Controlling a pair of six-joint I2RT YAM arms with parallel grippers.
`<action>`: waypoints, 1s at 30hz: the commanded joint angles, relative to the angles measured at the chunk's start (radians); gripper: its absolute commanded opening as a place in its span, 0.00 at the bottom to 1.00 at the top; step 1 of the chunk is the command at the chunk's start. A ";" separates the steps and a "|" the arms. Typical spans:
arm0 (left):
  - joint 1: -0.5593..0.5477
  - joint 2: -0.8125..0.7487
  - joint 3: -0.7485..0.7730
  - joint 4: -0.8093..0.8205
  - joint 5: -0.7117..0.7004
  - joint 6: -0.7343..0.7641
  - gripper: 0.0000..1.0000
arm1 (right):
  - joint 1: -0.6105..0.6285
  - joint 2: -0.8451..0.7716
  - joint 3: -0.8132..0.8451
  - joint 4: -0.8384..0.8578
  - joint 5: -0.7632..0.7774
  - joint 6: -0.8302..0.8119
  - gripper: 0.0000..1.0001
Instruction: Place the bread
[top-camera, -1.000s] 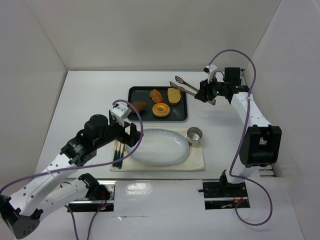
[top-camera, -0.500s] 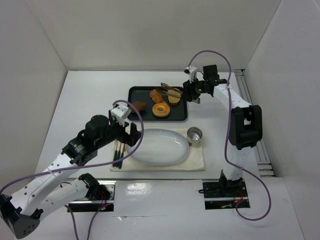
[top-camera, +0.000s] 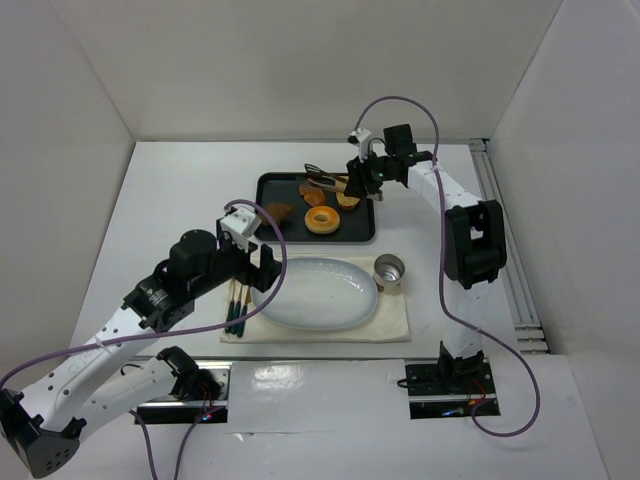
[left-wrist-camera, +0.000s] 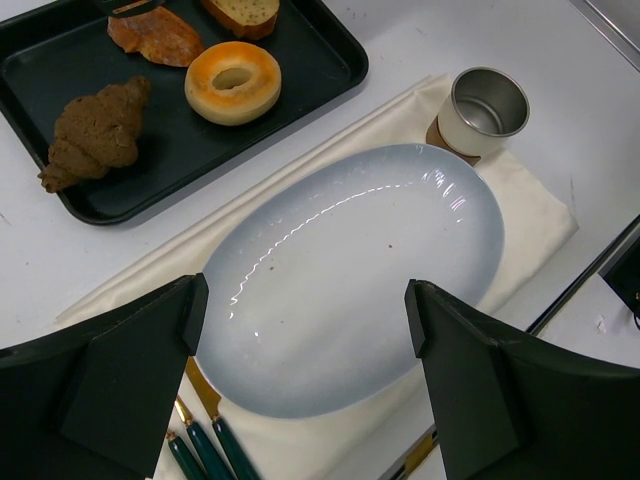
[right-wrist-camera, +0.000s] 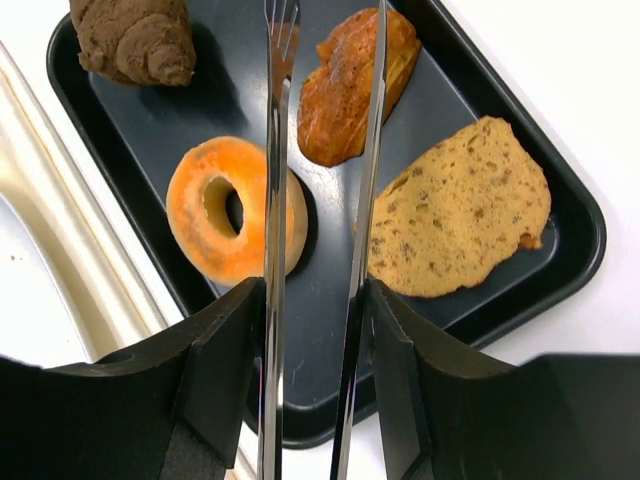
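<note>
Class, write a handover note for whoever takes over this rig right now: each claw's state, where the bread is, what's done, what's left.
Left claw: open, empty, above the plate.
Right claw: shut on the tongs, tips over the bread.
Bread: lying on the black tray.
Done: tongs in the claw, at the bread.
Left: grip, lift, place it, probably on the plate.

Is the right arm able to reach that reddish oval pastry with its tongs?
Probably yes: the tongs in the right pincer hang open right over the bread, with nothing in between.
</note>
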 joint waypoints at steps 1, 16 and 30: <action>-0.002 -0.019 -0.005 0.039 -0.007 0.027 1.00 | 0.020 0.027 0.065 0.010 0.017 0.010 0.53; -0.002 -0.019 -0.005 0.039 0.002 0.027 1.00 | 0.029 0.038 0.018 0.068 0.090 0.021 0.53; -0.002 -0.029 -0.005 0.039 0.002 0.027 1.00 | 0.029 0.047 0.007 -0.036 0.120 0.039 0.55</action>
